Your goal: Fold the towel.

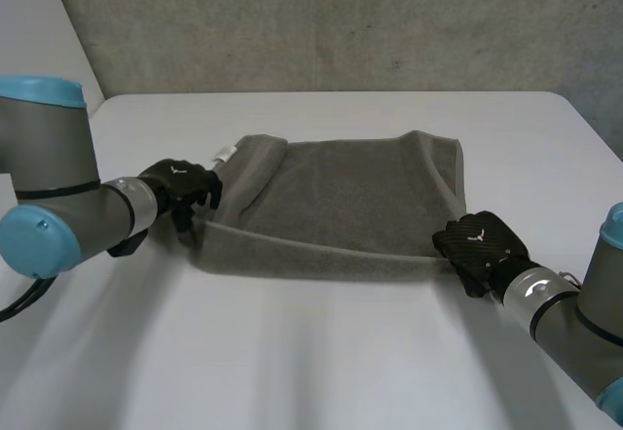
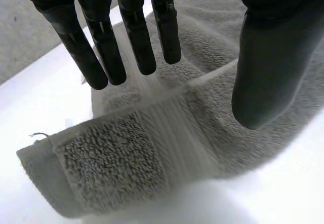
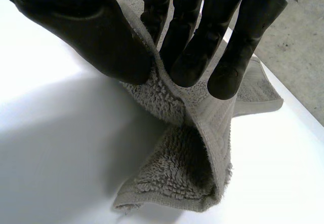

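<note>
On the table (image 1: 321, 352), one towel (image 1: 341, 206)

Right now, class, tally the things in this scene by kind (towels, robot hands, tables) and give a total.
Grey towel: 1
Black hands: 2, the left hand and the right hand
White table: 1
Total: 4

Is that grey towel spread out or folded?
Folded: the towel lies doubled, two layers showing at the corner the right hand pinches.
</note>
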